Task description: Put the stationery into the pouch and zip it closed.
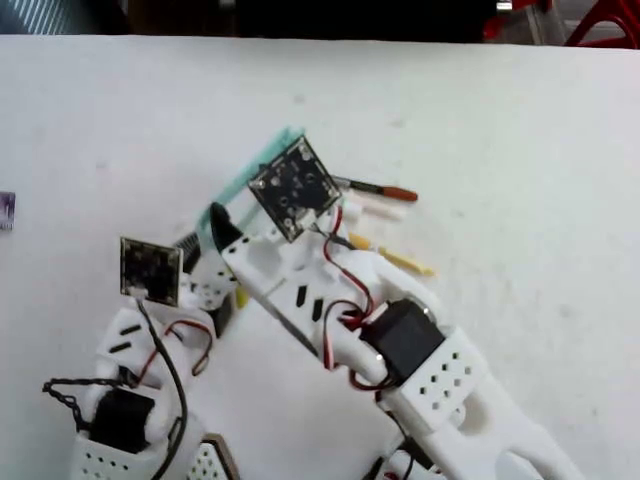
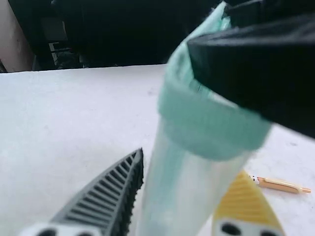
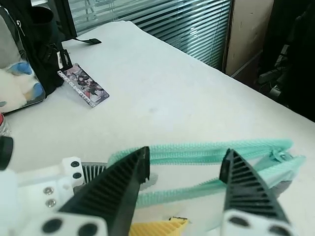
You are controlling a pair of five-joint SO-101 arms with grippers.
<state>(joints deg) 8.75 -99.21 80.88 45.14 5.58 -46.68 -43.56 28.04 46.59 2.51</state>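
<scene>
A clear pouch [image 1: 243, 177] with a teal zip lies mid-table, partly under both arms. In the left wrist view my left gripper [image 2: 192, 164] has its grey finger [image 2: 113, 191] and yellow finger [image 2: 246, 201] closed on either side of the pouch [image 2: 197, 123]. My right gripper [image 3: 187, 152] stands open just above the teal zip [image 3: 221, 147], one black finger on each side; the zip pull [image 3: 280, 156] is at the far end. Just beyond the right arm lie a red-tipped pen [image 1: 385, 190], a white stick [image 1: 385, 210] and a yellow pencil [image 1: 400, 260], also the yellow pencil [image 2: 283, 185].
A small printed card [image 1: 5, 210] lies at the table's left edge, the same card [image 3: 82, 84] near a black bag [image 3: 29, 39]. The white table [image 1: 480, 110] stretches bare behind and to the right of the pouch.
</scene>
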